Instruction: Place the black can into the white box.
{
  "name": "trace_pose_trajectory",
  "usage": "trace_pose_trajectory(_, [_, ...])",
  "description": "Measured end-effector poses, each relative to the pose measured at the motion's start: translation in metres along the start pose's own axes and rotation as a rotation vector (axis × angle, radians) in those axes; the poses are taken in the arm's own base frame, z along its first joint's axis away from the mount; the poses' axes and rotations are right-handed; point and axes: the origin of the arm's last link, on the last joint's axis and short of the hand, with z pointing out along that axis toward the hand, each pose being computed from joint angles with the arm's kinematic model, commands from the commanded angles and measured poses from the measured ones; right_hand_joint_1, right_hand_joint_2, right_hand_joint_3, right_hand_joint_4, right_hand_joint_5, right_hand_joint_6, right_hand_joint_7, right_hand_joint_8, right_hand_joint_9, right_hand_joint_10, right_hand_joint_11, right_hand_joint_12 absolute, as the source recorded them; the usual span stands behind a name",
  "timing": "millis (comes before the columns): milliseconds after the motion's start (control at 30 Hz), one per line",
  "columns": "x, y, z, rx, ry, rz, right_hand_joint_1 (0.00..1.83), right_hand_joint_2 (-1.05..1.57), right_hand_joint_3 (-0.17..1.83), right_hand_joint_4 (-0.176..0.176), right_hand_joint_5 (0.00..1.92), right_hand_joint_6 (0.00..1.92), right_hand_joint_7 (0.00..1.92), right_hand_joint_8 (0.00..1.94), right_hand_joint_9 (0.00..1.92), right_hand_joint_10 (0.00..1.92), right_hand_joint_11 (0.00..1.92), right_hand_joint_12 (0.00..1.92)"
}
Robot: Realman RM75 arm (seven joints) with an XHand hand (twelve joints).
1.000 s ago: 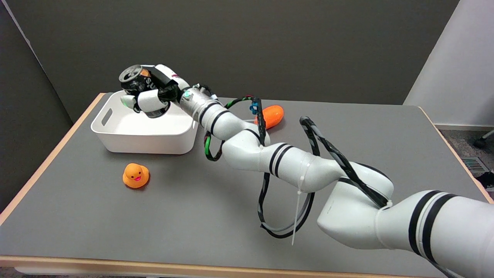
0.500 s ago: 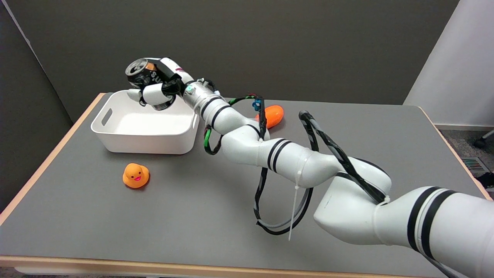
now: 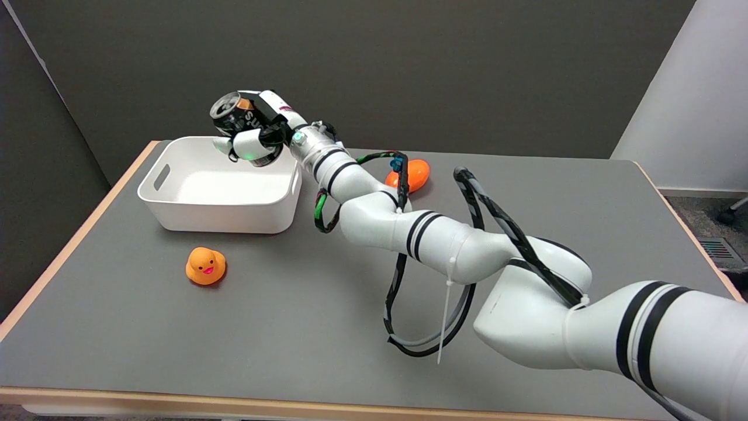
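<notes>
The black can (image 3: 235, 114) lies tilted in the air, its silver top turned to the left, with white letters on its side. My right hand (image 3: 257, 131) grips it from the right, fingers wrapped round the body. Hand and can hang above the far right corner of the white box (image 3: 175, 202), which stands on the grey table at the back left. The box has a handle slot in its left wall and nothing shows inside it.
An orange rubber duck (image 3: 205, 266) sits in front of the box. An orange egg-shaped toy (image 3: 414, 174) lies behind my forearm. My arm with its looped cables stretches across the table's middle. A dark wall stands behind the table's far edge.
My right hand has carried the can to the right, from over the box's middle to above its far right corner. Box, duck and egg toy stayed put.
</notes>
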Motion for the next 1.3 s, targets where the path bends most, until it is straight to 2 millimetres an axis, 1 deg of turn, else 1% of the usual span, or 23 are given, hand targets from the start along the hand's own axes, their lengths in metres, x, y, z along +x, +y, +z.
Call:
trace_pose_trajectory(133, [0.001,0.004,-0.001,-0.011,0.007,-0.012,1.44,1.15,0.45,-0.094,0.45,1.63,0.39,1.81,0.57,1.92,0.00,1.92])
trace_pose_trajectory(267, [0.002,0.007,-0.001,-0.021,0.011,-0.021,1.43,1.18,0.40,-0.096,0.42,1.61,0.36,1.81,0.57,1.92,0.00,1.92])
trace_pose_trajectory(300, [0.002,0.008,-0.001,-0.024,0.012,-0.023,1.43,1.22,0.34,-0.101,0.38,1.53,0.34,1.82,0.55,1.92,0.00,1.92])
trace_pose_trajectory(333, [0.002,0.009,-0.002,-0.026,0.013,-0.024,1.41,1.26,0.29,-0.095,0.33,1.43,0.32,1.83,0.51,1.92,0.00,1.92])
trace_pose_trajectory(400, [0.002,0.010,-0.002,-0.029,0.015,-0.028,1.18,1.32,0.33,0.075,0.16,1.11,0.38,1.93,0.13,1.92,0.00,1.92])
trace_pose_trajectory(433, [0.002,0.011,-0.002,-0.032,0.015,-0.031,0.84,0.98,0.73,0.065,0.11,0.65,0.24,1.00,0.10,1.14,0.00,1.39])
trace_pose_trajectory(467, [0.002,0.012,-0.003,-0.034,0.015,-0.036,0.57,0.72,1.04,0.058,0.07,0.29,0.12,0.27,0.07,0.54,0.00,0.97])
trace_pose_trajectory(533, [0.002,0.013,-0.003,-0.036,0.015,-0.050,0.52,0.68,1.01,0.054,0.03,0.24,0.03,0.18,0.01,0.40,0.00,0.89])
trace_pose_trajectory(600, [0.002,0.014,-0.003,-0.039,0.014,-0.070,0.46,0.68,0.94,0.056,0.00,0.18,0.00,0.05,0.00,0.18,0.00,0.71])
trace_pose_trajectory(667, [0.003,0.016,-0.004,-0.042,0.014,-0.093,0.46,0.65,0.97,0.048,0.00,0.10,0.00,0.00,0.00,0.07,0.00,0.61])
trace_pose_trajectory(767, [0.003,0.017,-0.004,-0.045,0.013,-0.117,0.41,0.63,0.94,0.054,0.00,0.10,0.00,0.00,0.00,0.00,0.00,0.49])
trace_pose_trajectory(833, [0.003,0.018,-0.004,-0.045,0.012,-0.130,0.41,0.63,0.94,0.052,0.00,0.07,0.00,0.00,0.00,0.00,0.00,0.37])
trace_pose_trajectory(900, [0.003,0.018,-0.005,-0.045,0.012,-0.139,0.39,0.67,0.84,0.057,0.00,0.07,0.00,0.00,0.00,0.00,0.00,0.33])
trace_pose_trajectory(1100, [0.003,0.019,-0.005,-0.046,0.011,-0.164,0.38,0.65,0.83,0.054,0.00,0.04,0.00,0.00,0.00,0.00,0.00,0.25])
trace_pose_trajectory(1167, [0.003,0.020,-0.005,-0.047,0.011,-0.170,0.39,0.60,0.89,0.053,0.00,0.03,0.00,0.00,0.00,0.00,0.00,0.21])
trace_pose_trajectory(1267, [0.003,0.020,-0.006,-0.048,0.011,-0.181,0.44,0.58,0.71,0.034,0.00,0.00,0.00,0.00,0.00,0.00,0.00,0.05])
trace_pose_trajectory(1300, [0.003,0.020,-0.006,-0.048,0.011,-0.185,0.45,0.54,0.76,0.031,0.00,0.00,0.00,0.00,0.00,0.00,0.00,0.02])
